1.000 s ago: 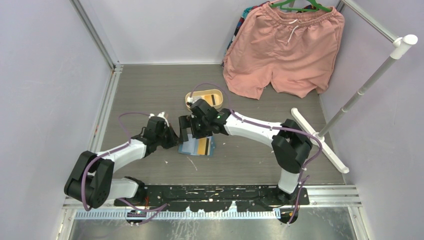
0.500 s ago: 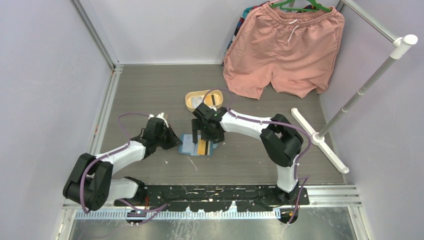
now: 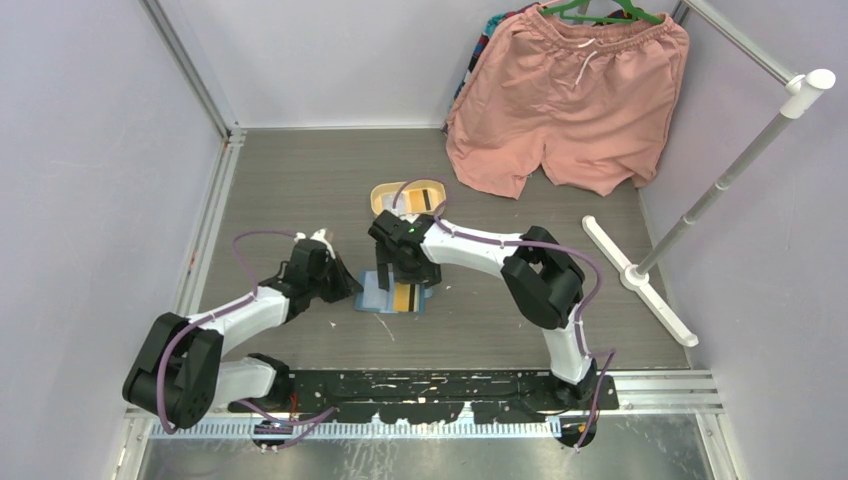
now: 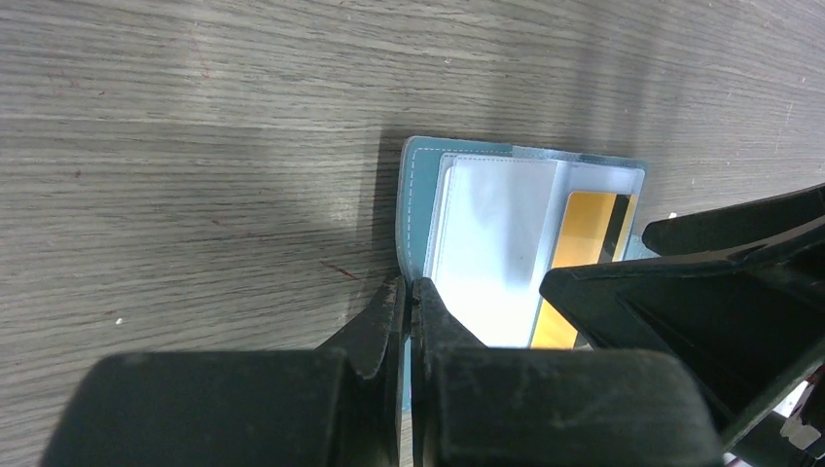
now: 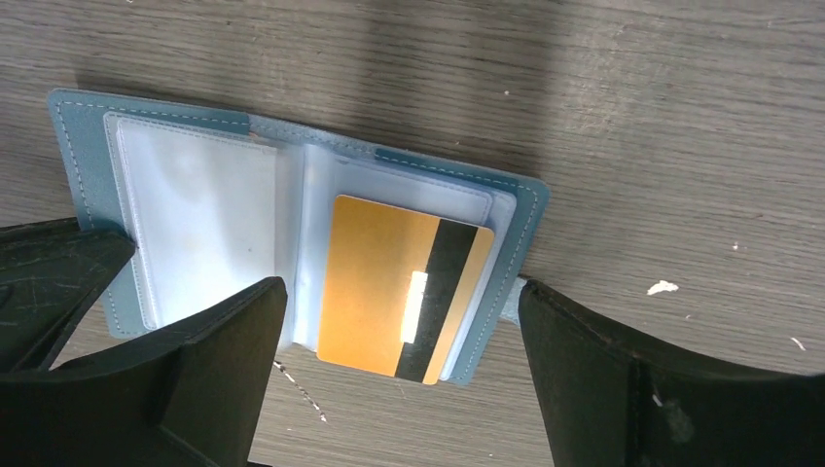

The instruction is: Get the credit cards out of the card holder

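Observation:
The teal-blue card holder (image 3: 370, 299) lies open on the grey table, its clear pockets facing up (image 5: 195, 209). An orange credit card (image 5: 389, 282) with a black stripe sticks partway out of the right-hand pocket; it also shows as a credit card (image 4: 579, 248) in the left wrist view. My left gripper (image 4: 410, 292) is shut on the left edge of the card holder (image 4: 418, 214). My right gripper (image 5: 401, 292) hangs open just above, one finger on each side of the orange card, touching nothing.
A yellow oval tray (image 3: 388, 195) sits just behind the card holder, with something dark inside. Pink shorts (image 3: 570, 100) hang at the back right. A white rack foot (image 3: 640, 280) lies on the table at the right.
My right gripper has come down over the open card holder, its jaws now straddling the orange card. The left gripper has held its grip in place.

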Tool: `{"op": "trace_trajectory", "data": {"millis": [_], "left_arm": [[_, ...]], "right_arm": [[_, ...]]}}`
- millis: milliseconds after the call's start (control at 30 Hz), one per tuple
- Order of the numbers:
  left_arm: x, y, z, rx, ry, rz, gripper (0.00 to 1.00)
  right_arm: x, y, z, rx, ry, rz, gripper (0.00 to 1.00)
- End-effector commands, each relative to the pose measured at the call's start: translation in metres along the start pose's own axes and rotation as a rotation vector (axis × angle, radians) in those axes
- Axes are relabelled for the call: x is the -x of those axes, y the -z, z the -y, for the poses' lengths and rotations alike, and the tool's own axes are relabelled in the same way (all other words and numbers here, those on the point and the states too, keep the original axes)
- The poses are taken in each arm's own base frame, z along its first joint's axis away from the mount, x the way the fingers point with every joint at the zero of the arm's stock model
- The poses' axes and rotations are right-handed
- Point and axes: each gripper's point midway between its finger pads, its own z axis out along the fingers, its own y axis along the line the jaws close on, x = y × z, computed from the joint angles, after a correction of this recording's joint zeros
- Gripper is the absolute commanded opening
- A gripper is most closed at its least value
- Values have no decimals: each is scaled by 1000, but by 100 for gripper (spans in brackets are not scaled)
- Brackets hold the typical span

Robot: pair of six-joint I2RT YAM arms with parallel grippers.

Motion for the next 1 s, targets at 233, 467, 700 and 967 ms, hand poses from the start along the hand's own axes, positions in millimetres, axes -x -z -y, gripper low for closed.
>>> {"op": "trace_trajectory", "data": {"millis": [233,467,700,967], "left_arm": [[2,0,-6,11,-3,28,0],[0,-1,-8,14,-6,23,0],[0,-1,-8,14,-6,25,0],[-4,-1,-11,19,-8,17,0]], "right_arm": [[4,7,8,-144,16,31,83],[2,3,5,-130,8,21,77],[10,11,-9,-102,7,51,81],[8,5,-12,-129,21,41,80]]}}
